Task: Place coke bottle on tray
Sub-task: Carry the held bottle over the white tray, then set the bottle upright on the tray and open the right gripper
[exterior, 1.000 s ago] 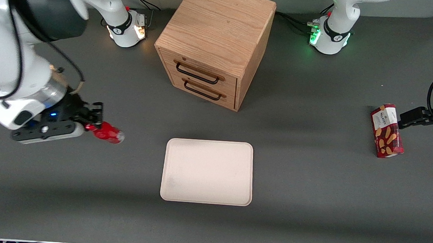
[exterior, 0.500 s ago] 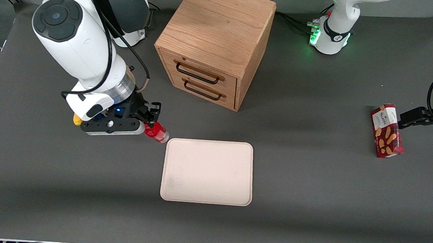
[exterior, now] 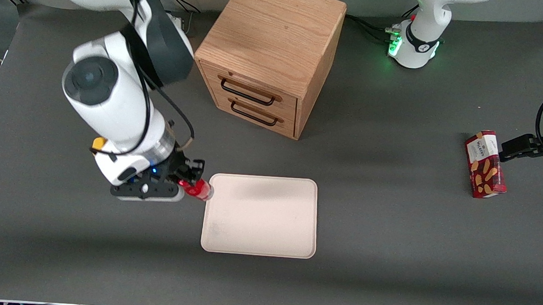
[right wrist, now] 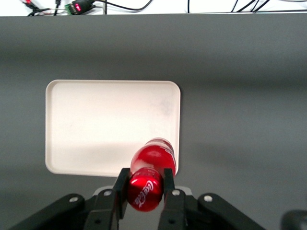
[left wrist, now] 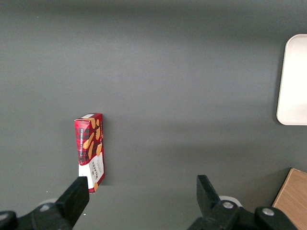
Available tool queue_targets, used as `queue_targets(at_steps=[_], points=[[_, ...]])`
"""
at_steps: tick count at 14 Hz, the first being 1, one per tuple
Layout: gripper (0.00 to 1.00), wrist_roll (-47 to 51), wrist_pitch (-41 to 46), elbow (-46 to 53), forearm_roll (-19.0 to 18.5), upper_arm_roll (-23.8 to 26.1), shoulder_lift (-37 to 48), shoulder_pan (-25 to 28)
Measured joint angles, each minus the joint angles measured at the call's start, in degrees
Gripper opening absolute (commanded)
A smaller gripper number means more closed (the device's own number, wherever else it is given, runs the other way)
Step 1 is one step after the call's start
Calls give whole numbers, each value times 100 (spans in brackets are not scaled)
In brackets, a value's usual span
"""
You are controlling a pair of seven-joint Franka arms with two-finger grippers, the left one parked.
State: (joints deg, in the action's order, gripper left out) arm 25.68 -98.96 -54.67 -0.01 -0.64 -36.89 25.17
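My right gripper is shut on the small red coke bottle and holds it above the table at the edge of the tray that faces the working arm's end. In the right wrist view the bottle sits clamped between the two black fingers, with its end reaching just over the rim of the pale cream-pink tray. The gripper itself is still over the grey table beside the tray.
A wooden drawer cabinet stands farther from the front camera than the tray. A yellow lump peeks out beside my arm. A red snack box lies toward the parked arm's end, also in the left wrist view.
My gripper has carried the bottle from the working arm's end of the table toward the tray, then a little nearer the front camera, reaching the tray's edge.
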Motion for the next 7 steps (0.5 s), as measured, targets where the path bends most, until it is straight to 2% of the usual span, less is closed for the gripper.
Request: queue_targets(at_steps=[7], points=[[0,0,-904,2,-1,-7,-782,-124]])
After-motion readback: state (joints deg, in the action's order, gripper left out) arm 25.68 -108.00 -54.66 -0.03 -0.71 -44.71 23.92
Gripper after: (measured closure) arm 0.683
